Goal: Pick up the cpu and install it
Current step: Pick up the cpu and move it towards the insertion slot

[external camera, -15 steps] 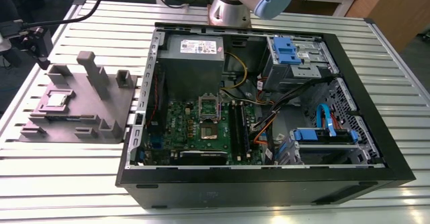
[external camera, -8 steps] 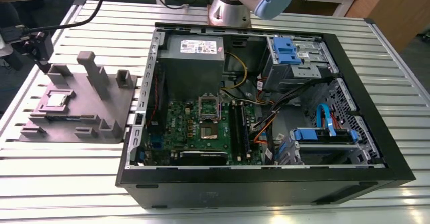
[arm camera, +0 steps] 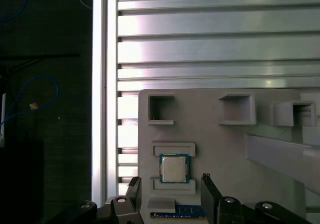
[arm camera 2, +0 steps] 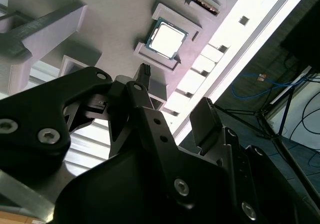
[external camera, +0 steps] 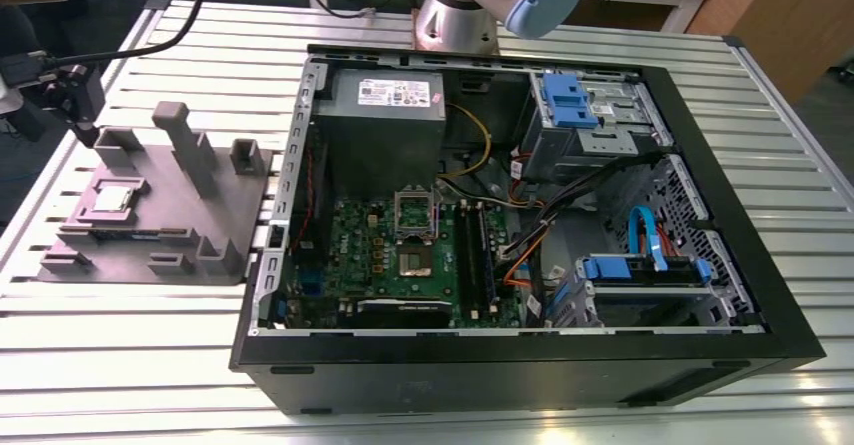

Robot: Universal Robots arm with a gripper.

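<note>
The cpu [arm camera: 173, 168] is silvery, the holder block [arm camera: 225, 149] grey.

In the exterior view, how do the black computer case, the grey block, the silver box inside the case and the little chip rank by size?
1. computer case
2. grey block
3. silver box
4. chip, lying on the grey block

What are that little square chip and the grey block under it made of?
The cpu looks metal-topped: silvery and bright, with a greenish rim, perhaps circuit board. The holder block seems matte grey plastic: dull, uniform, no glint.
</note>
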